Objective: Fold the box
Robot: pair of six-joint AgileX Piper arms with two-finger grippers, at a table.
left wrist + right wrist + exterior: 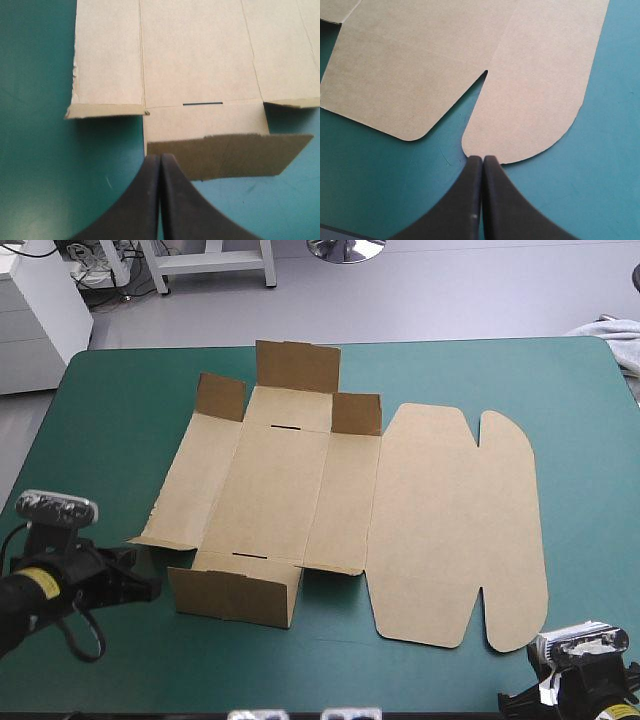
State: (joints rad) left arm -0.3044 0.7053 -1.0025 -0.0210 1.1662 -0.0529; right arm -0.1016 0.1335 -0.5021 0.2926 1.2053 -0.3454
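The left claw (150, 585) (161, 159): closed to one pointed arch, nothing between the black fingers. Moving well above the near left part of the worktop (100, 420), tip aimed at the left end of the box's raised near wall. Higher than that wall, not touching. Arm behind it cut off at the high view's left edge.

Further right, the box (270, 490) (195, 50): brown board lying open around the middle of the teal-green cover. Left side panel flat, ragged along its outer edge, with a small flap at its near end slightly raised. Near wall standing upright, hiding part of the board just behind it in the high view. At the far end, three flaps tilted up, the middle one tallest. Two thin slots in the floor panel, one by each end wall. Right of the floor, the lid flat on the cover, ending in a rounded outer flap set off by a notch at each end.

The right claw (520, 702) (482, 159): likewise closed to a pointed arch, empty. Largely cut off by the high view's bottom edge. Tip right at the rim of the lid's rounded outer flap, at its near end; contact not clear.

At the far right corner, a grey cloth (615, 335), cut off, kind hard to make out.
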